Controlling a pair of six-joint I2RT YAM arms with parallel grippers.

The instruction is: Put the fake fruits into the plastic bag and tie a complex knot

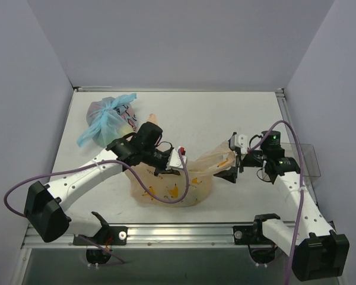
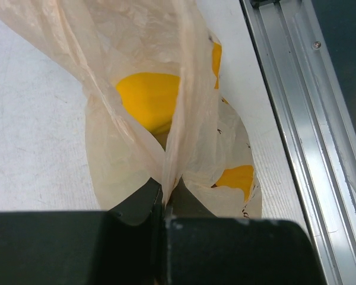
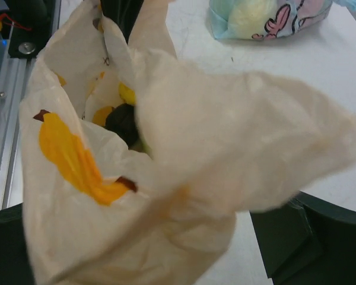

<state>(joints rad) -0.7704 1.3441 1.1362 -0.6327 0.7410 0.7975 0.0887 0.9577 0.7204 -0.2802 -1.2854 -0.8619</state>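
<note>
1. Far-left corner of desk (image 1: 225, 119): clear bag (image 1: 110, 116) w/ light-blue tied handles, lying on its side. Contents seen through the film in right wrist view: a pale yellow-green fruit. This bag is well apart from both pincers.

2. Left pincer (image 1: 169, 160): closed on a gathered strand of the plastic bag (image 1: 172, 184). Left wrist view shows the fingertips pressed together w/ the film pinched between them. From there the film spreads into two lobes.

3. Plastic bag: peach-orange, translucent, w/ orange-yellow prints. Its body rests on the desk at centre-front, near the aluminium rail. Its upper part is drawn out to the right as a stretched flap.

4. Contents: fake fruits (image 3: 126, 94) sit in the bag's lower section. Through the mouth, right wrist view gives a yellow patch, a greenish sliver and a dark item. Left wrist view shows a solid yellow form behind the film. Exact count: cannot tell.

5. Right pincer (image 1: 232, 169): at the end of the stretched flap. Right wrist view shows its fingers (image 3: 285, 237) standing wide apart, i.e. not clamped, w/ film draped across the gap.

6. Right desk edge: clear tray (image 1: 308, 160) behind the right arm. Contents: cannot tell.
</note>
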